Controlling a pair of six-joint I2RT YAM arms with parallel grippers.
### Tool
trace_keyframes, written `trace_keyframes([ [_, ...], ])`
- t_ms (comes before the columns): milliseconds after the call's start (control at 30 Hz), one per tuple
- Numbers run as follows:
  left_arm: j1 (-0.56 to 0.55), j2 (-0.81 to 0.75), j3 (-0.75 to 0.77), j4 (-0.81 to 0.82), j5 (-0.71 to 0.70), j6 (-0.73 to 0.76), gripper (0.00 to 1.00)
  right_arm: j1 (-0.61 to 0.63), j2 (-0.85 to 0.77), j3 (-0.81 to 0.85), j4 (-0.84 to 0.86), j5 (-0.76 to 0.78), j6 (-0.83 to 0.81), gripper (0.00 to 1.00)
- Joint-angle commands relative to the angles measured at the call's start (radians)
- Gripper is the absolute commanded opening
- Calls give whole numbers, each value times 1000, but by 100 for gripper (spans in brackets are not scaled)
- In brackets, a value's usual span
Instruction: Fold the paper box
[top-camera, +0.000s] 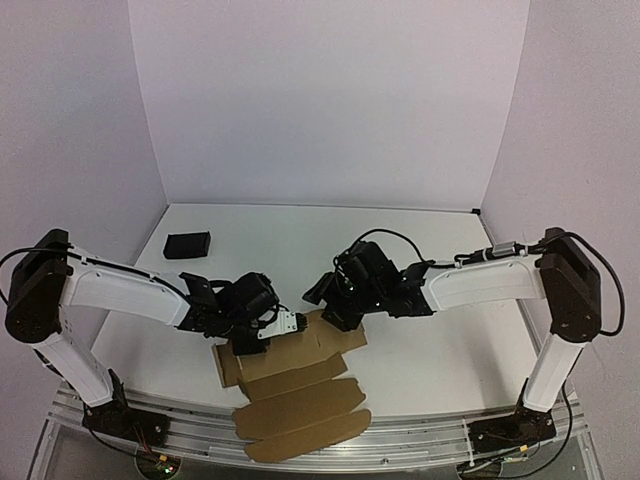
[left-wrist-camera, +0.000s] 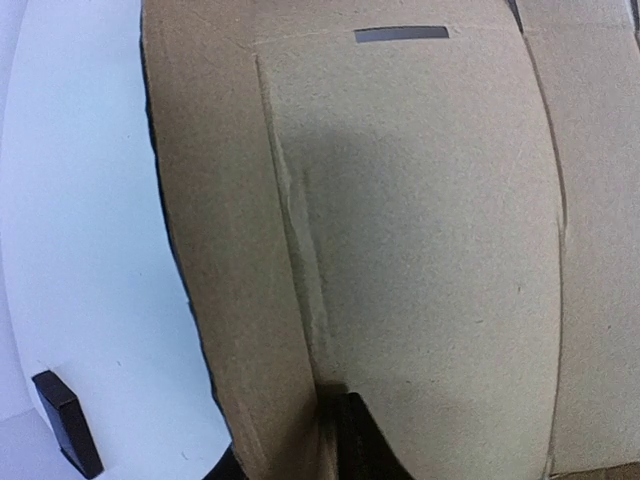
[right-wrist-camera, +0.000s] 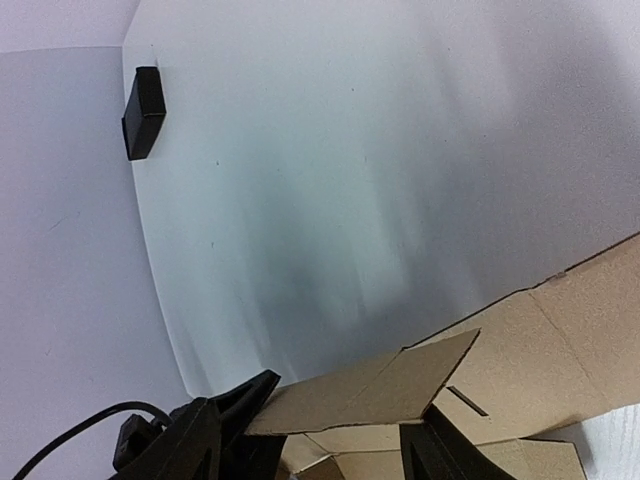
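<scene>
The paper box (top-camera: 300, 395) is a flat brown die-cut cardboard sheet lying at the table's near edge, its flaps hanging over the front. My left gripper (top-camera: 284, 324) is at the sheet's far left part. In the left wrist view the cardboard (left-wrist-camera: 430, 230) fills most of the frame, and a raised left flap (left-wrist-camera: 230, 250) runs down between my dark fingers (left-wrist-camera: 360, 445), which are still closing on it. My right gripper (top-camera: 328, 300) is at the sheet's far edge. It is open, and a lifted flap (right-wrist-camera: 400, 385) lies across between its fingers (right-wrist-camera: 228, 418).
A small black rectangular block (top-camera: 187, 244) lies at the far left of the white table; it also shows in the left wrist view (left-wrist-camera: 68, 422) and the right wrist view (right-wrist-camera: 143, 112). White walls close the back and sides. A metal rail (top-camera: 420, 440) runs along the front edge.
</scene>
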Motion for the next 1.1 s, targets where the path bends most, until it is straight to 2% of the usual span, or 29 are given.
trace_keyframes([
  [0, -29, -57, -24, 75, -77, 104, 11, 9, 0, 9, 48, 9, 23, 62],
  [67, -36, -84, -65, 159, -123, 214, 1, 9, -6, -1, 53, 7, 25, 62],
  [100, -37, -100, -91, 215, -145, 276, 0, 9, -10, -5, 54, 9, 24, 62],
  [200, -38, -152, -191, 469, -186, 513, 0, 9, -35, -21, 67, 18, 12, 62],
  [300, -37, -192, -308, 750, -145, 745, 0, 9, -92, -51, 74, 45, -20, 62],
  [400, -38, -186, -374, 869, -106, 813, 0, 9, -163, -85, 57, 56, -62, 62],
  [467, -37, -173, -400, 935, -92, 829, 0, 9, -223, -94, -19, 66, -122, 62],
  [567, -37, -156, -449, 1095, -45, 897, 0, 9, -298, -73, -184, 80, -272, 62],
  [667, -37, -149, -472, 1247, 21, 936, 0, 9, -323, 10, -347, 49, -492, 62],
  [833, -38, -122, -525, 1475, 152, 956, 0, 26, -324, 72, -393, -71, -891, 67],
  [900, -38, -110, -573, 1538, 216, 980, 0, 30, -329, 69, -383, -112, -1040, 72],
  [1000, -37, -78, -615, 1575, 267, 1000, 0, 29, -307, 92, -383, -121, -1217, 96],
  [1067, -38, -39, -619, 1599, 271, 1007, 0, 30, -279, 107, -388, -134, -1289, 98],
])
